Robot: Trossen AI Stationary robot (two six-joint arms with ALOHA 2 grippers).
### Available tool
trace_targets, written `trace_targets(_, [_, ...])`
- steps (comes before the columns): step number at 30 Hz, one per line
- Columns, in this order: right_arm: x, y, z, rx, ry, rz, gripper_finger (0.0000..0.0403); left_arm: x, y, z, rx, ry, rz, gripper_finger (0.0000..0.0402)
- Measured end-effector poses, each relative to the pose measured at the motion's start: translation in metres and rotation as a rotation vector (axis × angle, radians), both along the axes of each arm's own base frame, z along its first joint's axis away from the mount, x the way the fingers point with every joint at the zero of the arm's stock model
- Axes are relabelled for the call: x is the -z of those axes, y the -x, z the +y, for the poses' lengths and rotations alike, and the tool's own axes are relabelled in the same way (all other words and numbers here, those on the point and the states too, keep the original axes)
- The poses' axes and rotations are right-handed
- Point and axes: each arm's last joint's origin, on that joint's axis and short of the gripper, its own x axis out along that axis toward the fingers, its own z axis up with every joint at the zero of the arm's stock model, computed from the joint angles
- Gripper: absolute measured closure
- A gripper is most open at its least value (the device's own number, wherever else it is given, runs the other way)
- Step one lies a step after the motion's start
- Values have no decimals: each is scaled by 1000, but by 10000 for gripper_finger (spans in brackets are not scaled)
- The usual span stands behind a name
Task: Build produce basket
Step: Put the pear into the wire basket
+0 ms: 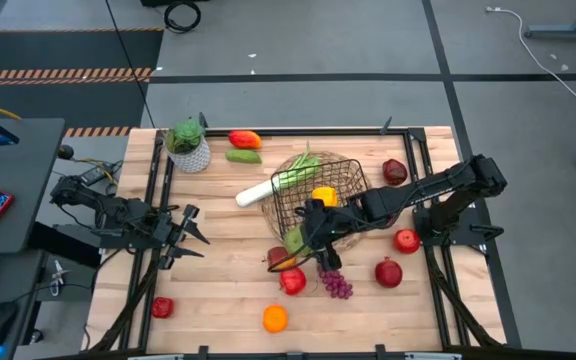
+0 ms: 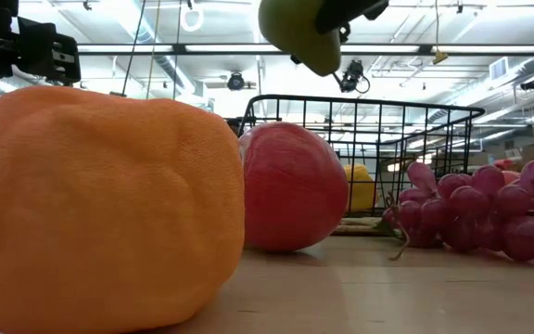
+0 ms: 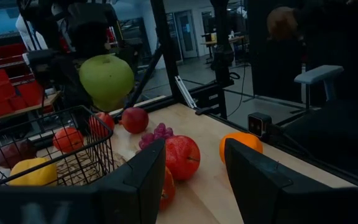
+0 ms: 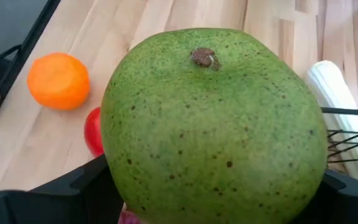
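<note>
My right claw (image 1: 301, 240) has its fingers closed around a speckled green toy pear (image 4: 213, 127), held up off the table (image 1: 218, 300) at the near rim of the black wire-grid basket (image 1: 343, 178). The right wrist view is almost filled by that pear; behind it I get an orange toy fruit (image 4: 58, 81), part of a red one and the white end of the long white-and-green leek (image 4: 337, 93). The left wrist view shows the pear hanging clear above the basket's edge, with a yellow piece (image 3: 33, 173) inside on the round woven mat. The low view is mostly blocked by the orange fruit, a red apple (image 2: 290, 186) and purple grapes (image 2: 489, 209). From above, the leek sticks out over the basket's left rim. My left claw (image 1: 190, 232) waits part open and empty at the table's left side.
</note>
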Motion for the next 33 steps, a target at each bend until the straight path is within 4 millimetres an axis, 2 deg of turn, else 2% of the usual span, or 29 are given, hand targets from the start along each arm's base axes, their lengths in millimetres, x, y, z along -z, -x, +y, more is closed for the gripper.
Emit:
trace_targets(6, [-10,0,-32,119,5,-36,70,0,0,0,0,0,0,230])
trace_targets(13, [-9,-2,-79,298,100,-28,70,0,0,0,0,0,1,230])
trace_targets(16, [-1,-4,-98,339,120,17,70,0,0,0,0,0,0,230])
trace_targets(19, [19,-11,-111,347,139,95,70,0,0,0,0,0,0,230])
trace_targets(22, [34,-17,-118,350,150,172,70,0,0,0,0,-1,4,230])
trace_targets(26, [33,-29,-115,327,127,161,70,0,0,0,0,-1,4,230])
trace_targets(28, [41,-34,-114,329,119,206,70,0,0,0,0,0,-1,230])
trace_targets(33, [52,-45,-117,423,-10,307,70,0,0,0,0,0,1,230])
